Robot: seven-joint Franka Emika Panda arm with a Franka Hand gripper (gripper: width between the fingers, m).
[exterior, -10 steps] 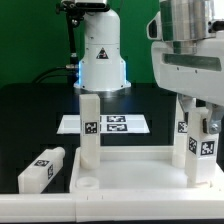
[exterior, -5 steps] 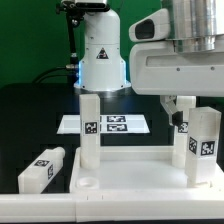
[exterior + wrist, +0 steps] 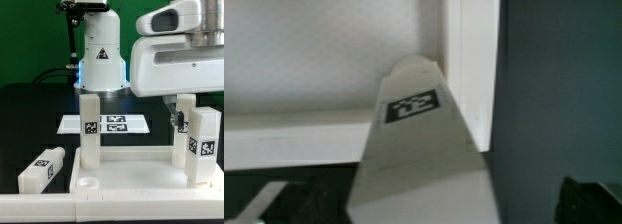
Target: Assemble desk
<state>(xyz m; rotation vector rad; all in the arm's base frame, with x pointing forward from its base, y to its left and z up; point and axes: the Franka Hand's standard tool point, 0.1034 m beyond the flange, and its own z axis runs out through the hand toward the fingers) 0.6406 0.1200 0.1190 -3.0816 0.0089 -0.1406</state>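
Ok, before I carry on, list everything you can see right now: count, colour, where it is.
tabletop: 1, white, lying flat at the front of the exterior view, open corner socket at its near left corner.
standing legs: 3, white with black-and-white tags, upright on the tabletop; one at the exterior view's left, two at its right under the arm.
loose leg: 1, white, tagged, lying on the black table left of the tabletop.
marker board: 1, white with tags, flat on the table behind the tabletop.
robot base: 1, white, at the back.
end effector: 1, above one of the right legs; jaw state cannot be told.
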